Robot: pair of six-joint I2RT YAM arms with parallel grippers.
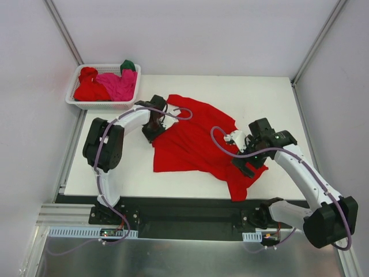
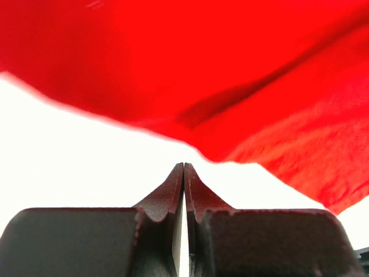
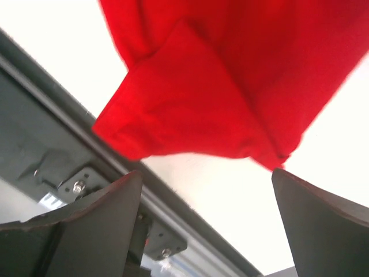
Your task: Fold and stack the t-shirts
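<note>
One bright red t-shirt (image 1: 193, 138) lies spread and rumpled across the middle of the white table; a sleeve or corner of it reaches the front edge at the right. My left gripper (image 1: 152, 133) is moving at the shirt's left edge. In the left wrist view this gripper (image 2: 183, 164) is shut with nothing between its fingers, and the red cloth (image 2: 230, 69) lies just beyond the tips. My right gripper (image 1: 243, 166) hovers over the shirt's right front part. In the right wrist view it (image 3: 206, 171) stands wide open and empty, short of the folded red cloth (image 3: 219, 86).
A white lattice basket (image 1: 104, 104) sits at the table's far left corner. It holds a red shirt (image 1: 89, 86), a magenta-pink one (image 1: 118, 85) and a dark green one (image 1: 128, 65). The table's front edge and a dark rail (image 3: 69, 133) run close to the right gripper.
</note>
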